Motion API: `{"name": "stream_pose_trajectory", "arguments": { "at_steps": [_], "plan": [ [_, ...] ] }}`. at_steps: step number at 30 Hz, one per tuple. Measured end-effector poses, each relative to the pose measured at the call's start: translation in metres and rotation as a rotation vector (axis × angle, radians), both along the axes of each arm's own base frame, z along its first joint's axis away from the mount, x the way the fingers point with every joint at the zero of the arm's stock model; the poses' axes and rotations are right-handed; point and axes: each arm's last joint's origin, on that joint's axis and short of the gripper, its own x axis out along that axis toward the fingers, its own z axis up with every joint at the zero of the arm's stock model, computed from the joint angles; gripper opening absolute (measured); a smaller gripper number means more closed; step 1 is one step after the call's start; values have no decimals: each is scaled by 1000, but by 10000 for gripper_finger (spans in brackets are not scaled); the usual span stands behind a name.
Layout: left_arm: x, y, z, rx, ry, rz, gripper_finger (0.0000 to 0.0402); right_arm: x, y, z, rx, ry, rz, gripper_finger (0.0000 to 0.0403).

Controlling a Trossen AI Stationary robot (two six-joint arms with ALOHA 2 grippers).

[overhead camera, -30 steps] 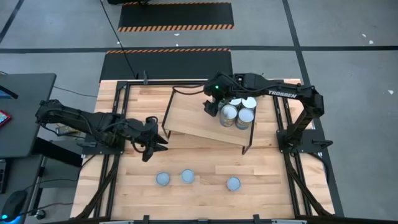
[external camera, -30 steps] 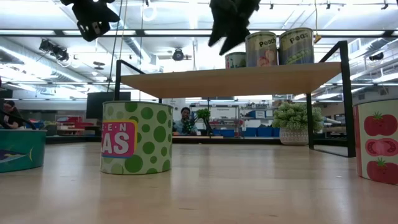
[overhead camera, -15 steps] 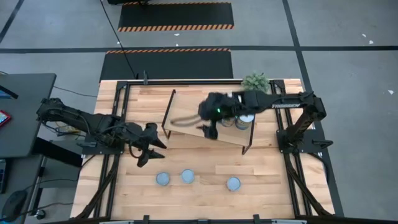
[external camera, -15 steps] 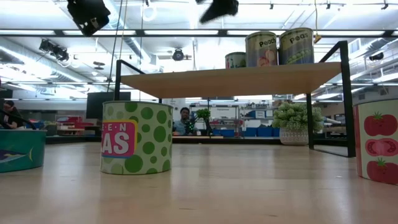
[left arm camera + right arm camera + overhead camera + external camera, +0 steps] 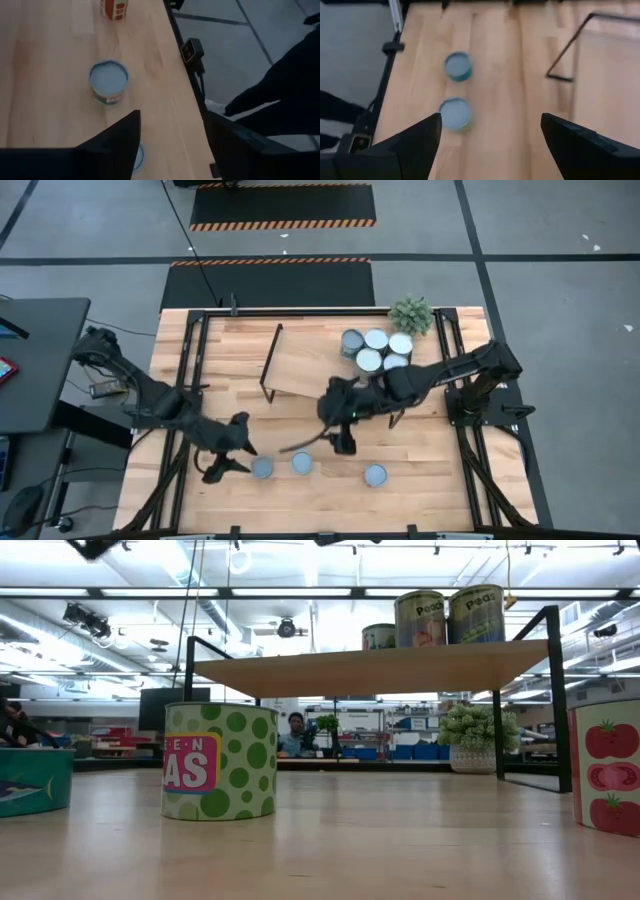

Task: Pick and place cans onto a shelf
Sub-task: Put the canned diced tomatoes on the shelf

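Three cans stand on their bases near the table's near edge: a teal one [image 5: 262,468], a green pea can [image 5: 302,463] [image 5: 220,760] and a tomato can [image 5: 375,475]. Several more cans [image 5: 375,348] stand on the far right end of the shelf [image 5: 300,365], a light board on black legs. My left gripper [image 5: 238,458] [image 5: 172,120] hangs open just left of the teal can [image 5: 137,157], touching nothing. My right gripper [image 5: 340,440] [image 5: 490,125] hangs open over the table in front of the shelf, above and behind the green can [image 5: 455,114].
A small potted plant [image 5: 411,313] stands at the far right corner. Black frame rails [image 5: 180,380] run along both table sides. Bare wood lies between the green and tomato cans. A person's dark leg and shoe [image 5: 280,90] show beside the table's near edge.
My right gripper has left the cans on the shelf and swung toward the table's near edge, ending over the table in front of the shelf. My left gripper has moved toward the near edge, up to the teal can. No can has moved.
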Motion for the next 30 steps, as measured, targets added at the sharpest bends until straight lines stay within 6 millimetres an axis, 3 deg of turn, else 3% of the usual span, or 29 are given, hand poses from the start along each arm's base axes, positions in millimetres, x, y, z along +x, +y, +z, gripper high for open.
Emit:
{"name": "stream_pose_trajectory", "arguments": {
  "at_steps": [7, 16, 25, 30],
  "plan": [
    [8, -30, 10, 55, 73, -21, 209, 2, 31, -17, 25, 39, 32, 348],
    [7, -60, -13, 39, 224, 33, 256, 11, 65, -48, 2, 87, 110, 348],
    [-6, -80, -44, 165, 393, 39, 263, 4, 77, -65, -34, 199, 119, 348],
    [-1, -86, -60, 218, 410, 134, 260, 4, 76, -78, -73, 264, 108, 348]
  ]
}}
